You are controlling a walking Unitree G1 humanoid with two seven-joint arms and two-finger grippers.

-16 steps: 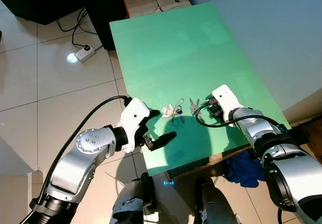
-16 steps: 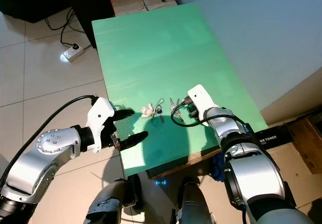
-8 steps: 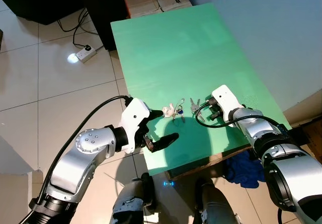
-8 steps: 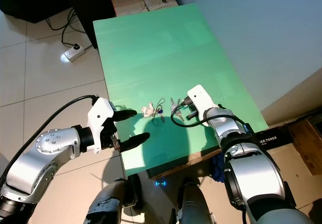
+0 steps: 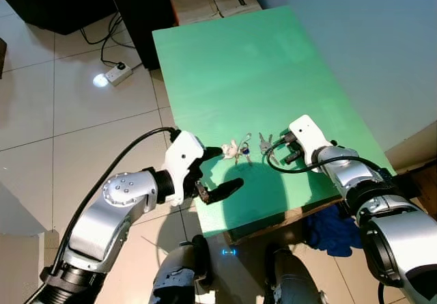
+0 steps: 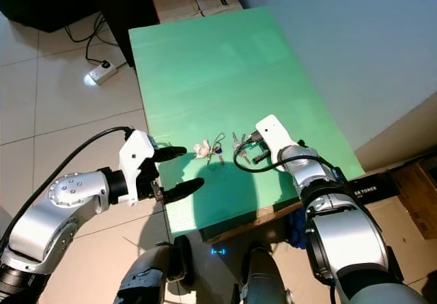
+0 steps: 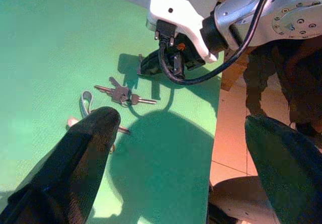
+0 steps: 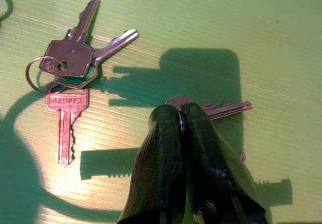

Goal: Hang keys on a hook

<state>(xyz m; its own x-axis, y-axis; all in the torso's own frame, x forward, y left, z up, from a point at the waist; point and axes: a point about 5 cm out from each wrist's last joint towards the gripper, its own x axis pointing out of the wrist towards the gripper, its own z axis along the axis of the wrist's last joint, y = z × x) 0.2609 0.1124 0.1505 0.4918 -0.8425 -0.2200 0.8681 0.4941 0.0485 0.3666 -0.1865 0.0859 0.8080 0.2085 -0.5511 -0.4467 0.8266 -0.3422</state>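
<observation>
The right hand (image 8: 183, 128) pinches one key (image 8: 221, 108) beside the key bunch (image 8: 68, 70); lift slowly off the surface (image 5: 273, 78). The left hand (image 5: 222, 173) hovers spread.

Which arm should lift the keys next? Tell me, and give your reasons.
Right. The right claw is a little above the green table and looks shut on a key, right beside the ringed keys. The left claw hovers open near the table's edge, holding nothing.
</observation>
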